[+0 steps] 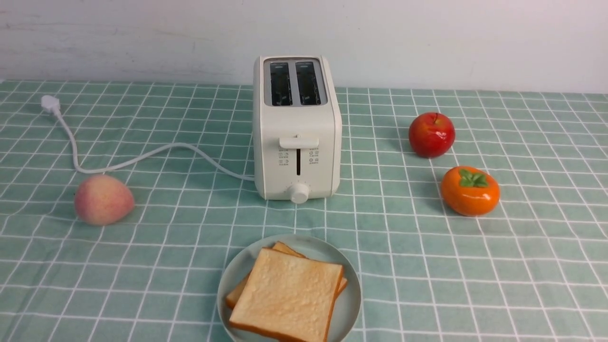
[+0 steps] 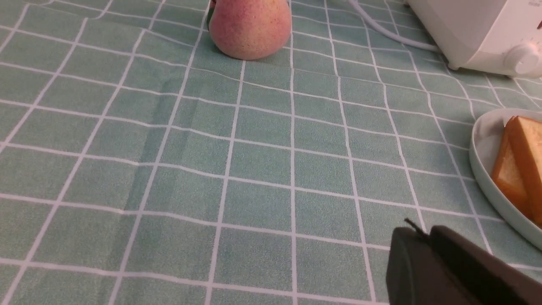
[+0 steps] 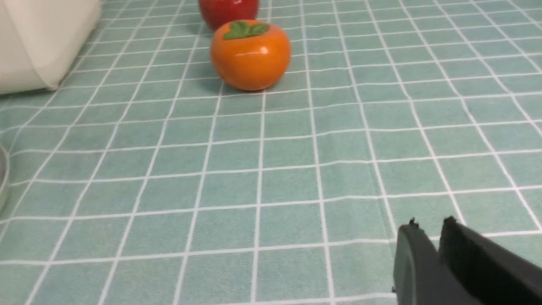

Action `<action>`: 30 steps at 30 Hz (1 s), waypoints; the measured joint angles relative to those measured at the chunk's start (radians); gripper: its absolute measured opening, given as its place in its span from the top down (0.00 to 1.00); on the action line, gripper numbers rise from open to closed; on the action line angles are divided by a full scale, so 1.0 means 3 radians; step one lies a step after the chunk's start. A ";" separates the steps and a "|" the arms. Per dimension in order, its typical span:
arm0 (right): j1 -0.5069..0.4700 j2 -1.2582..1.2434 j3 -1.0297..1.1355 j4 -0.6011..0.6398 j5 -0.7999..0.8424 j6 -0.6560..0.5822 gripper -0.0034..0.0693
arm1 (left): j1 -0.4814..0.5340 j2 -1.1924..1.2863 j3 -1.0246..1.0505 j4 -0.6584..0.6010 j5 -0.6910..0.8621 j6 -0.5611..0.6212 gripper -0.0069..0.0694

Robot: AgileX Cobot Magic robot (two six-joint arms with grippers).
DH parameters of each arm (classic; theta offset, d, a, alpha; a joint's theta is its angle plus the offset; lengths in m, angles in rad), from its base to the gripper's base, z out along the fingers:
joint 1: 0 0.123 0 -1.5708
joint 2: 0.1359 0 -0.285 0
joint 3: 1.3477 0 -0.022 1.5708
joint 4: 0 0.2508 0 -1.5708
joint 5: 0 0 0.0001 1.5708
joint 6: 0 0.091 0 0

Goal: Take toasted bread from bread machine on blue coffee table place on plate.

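The bread machine (image 1: pixel 297 128) stands mid-table on the blue coffee table (image 1: pixel 427 266), and both of its slots look empty. Two slices of toasted bread (image 1: pixel 287 297) lie stacked on the plate (image 1: pixel 247 266) in front of it. No arm shows in the front view. In the left wrist view my left gripper (image 2: pixel 423 233) hovers over bare cloth beside the plate (image 2: pixel 487 140), its fingers pressed together and empty. In the right wrist view my right gripper (image 3: pixel 432 224) is over bare cloth, with a narrow gap between the tips and nothing in it.
A peach (image 1: pixel 103 199) lies left of the toaster, near its white cord (image 1: pixel 142 159). A red apple (image 1: pixel 431 134) and an orange persimmon (image 1: pixel 470 191) sit to the right. A white wall runs along the table's far edge.
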 joint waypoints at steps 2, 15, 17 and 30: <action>-0.0028 0.0000 0.0000 -0.0017 0.0015 0.0000 0.82 | 0.0000 0.0000 0.0000 0.0000 0.0003 0.0000 0.86; -0.0044 -0.0003 -0.0002 -0.0023 0.0018 0.0000 0.80 | 0.0000 0.0000 0.0000 0.0000 0.0011 0.0000 0.84; -0.0044 -0.0003 -0.0002 -0.0023 0.0018 0.0000 0.79 | 0.0000 0.0000 0.0000 0.0000 0.0011 0.0000 0.84; -0.0044 -0.0003 -0.0002 -0.0023 0.0018 0.0000 0.77 | 0.0000 0.0000 0.0000 0.0000 0.0011 0.0000 0.82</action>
